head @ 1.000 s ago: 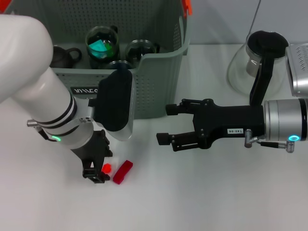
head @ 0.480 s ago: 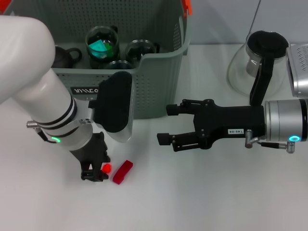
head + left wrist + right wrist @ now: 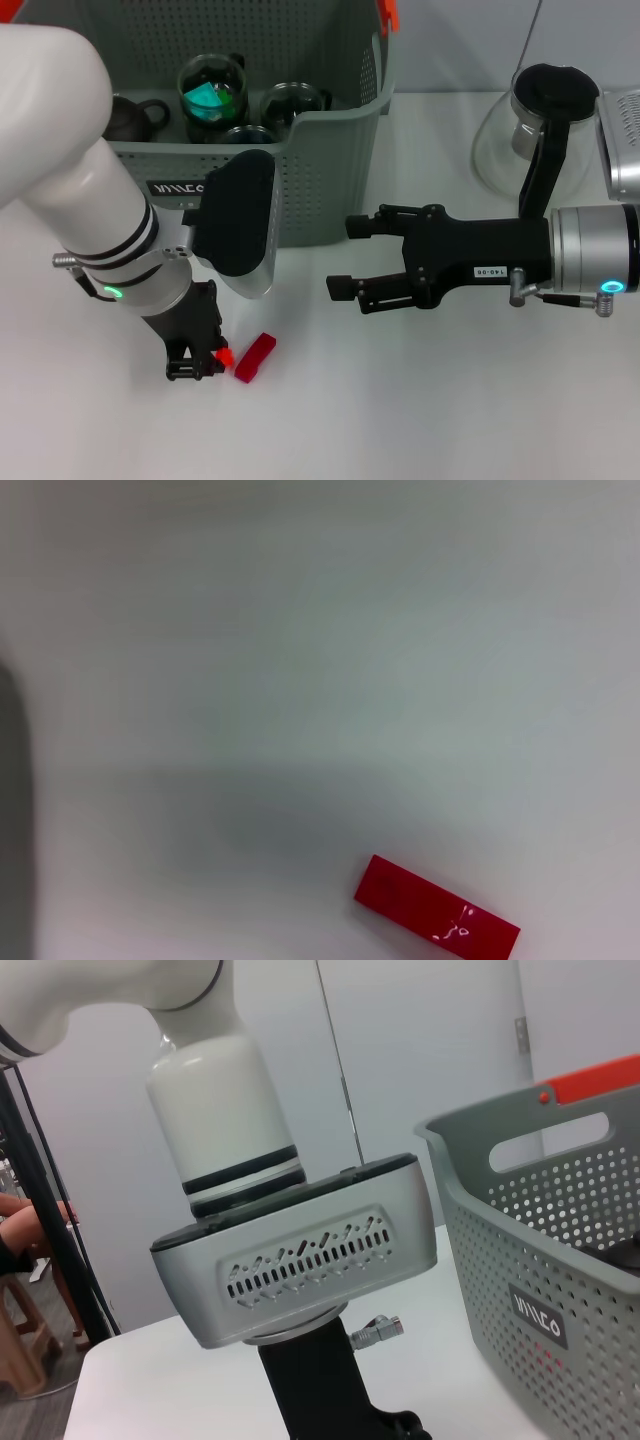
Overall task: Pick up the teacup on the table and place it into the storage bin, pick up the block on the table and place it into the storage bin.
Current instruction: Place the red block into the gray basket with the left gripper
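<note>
White and matte, the bench [image 3: 420,420] runs smooth and bare under both arms. Nearest on its left side, the left pincer [image 3: 196,358] points down at the surface, its black fingers set close around a small red block [image 3: 224,355] that shows between them; whether they press it I cannot tell. Just to the right of that lies a second red block [image 3: 255,357], a flat glossy bar lying at a slant. The left wrist view shows only this bar [image 3: 436,911], with shiny glints on its top face, and none of the pincer's own fingers.

Right of centre, the right pincer [image 3: 342,257] hangs level above the bench, black and angular, its two fingers spread wide with nothing between them. The right wrist view adds what the head view lacks: the left arm's grey vented wrist housing [image 3: 300,1255] seen from the side, and the perforated wall of the storage bin [image 3: 560,1260] with its logo label and an orange clip.

Farther back on the left stands the storage bin [image 3: 330,170], grey-green plastic dotted with holes. Inside it sit a dark teapot [image 3: 130,115] and glass cups, one holding a teal piece [image 3: 210,97]. At the far right a glass carafe [image 3: 520,130] with a black handle stands on the bench.
</note>
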{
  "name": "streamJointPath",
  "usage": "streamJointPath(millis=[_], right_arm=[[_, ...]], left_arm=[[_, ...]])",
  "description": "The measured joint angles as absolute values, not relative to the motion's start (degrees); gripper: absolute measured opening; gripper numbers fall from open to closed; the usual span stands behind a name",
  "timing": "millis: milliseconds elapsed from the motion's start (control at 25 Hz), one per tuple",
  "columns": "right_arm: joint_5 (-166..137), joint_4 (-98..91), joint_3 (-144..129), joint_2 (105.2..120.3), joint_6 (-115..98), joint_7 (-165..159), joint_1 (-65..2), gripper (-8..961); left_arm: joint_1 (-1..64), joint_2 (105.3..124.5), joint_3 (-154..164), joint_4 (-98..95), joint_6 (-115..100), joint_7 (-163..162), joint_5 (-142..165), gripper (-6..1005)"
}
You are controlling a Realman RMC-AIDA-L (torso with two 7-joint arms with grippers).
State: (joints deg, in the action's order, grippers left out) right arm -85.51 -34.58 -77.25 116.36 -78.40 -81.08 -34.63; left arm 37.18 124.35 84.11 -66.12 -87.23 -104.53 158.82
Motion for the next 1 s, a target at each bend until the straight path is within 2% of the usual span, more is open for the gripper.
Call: streamJointPath(millis=[360, 640, 720, 920, 1000], right_arm=[[-85.52, -34.32, -77.25, 116.26, -78.61, -80.54, -34.52, 930], [-85.51, -34.27, -77.1, 116.15, -78.95, -80.37, -33.58, 930], [-85.51, -34.27, -77.09, 116.09, -79.04, -80.44, -33.27, 930], [-85.53, -34.27, -77.08, 115.92, -79.9, -80.67, -33.13, 930], [-85.52, -34.27, -77.2, 115.92, -80.06, -80.62, -33.21, 930]], left_arm=[[34.28, 124.43, 71.72, -76.02, -94.14, -106.58, 154.65, 182], [31.83, 123.64, 39.11, -80.64, -103.63, -110.75, 136.68, 189], [32.12, 122.35, 30.87, -78.48, -104.96, -111.48, 130.04, 191], [35.66, 115.89, 24.91, -65.49, -98.59, -113.57, 115.71, 195], [37.93, 114.45, 26.06, -61.31, -93.48, -113.57, 115.78, 197]])
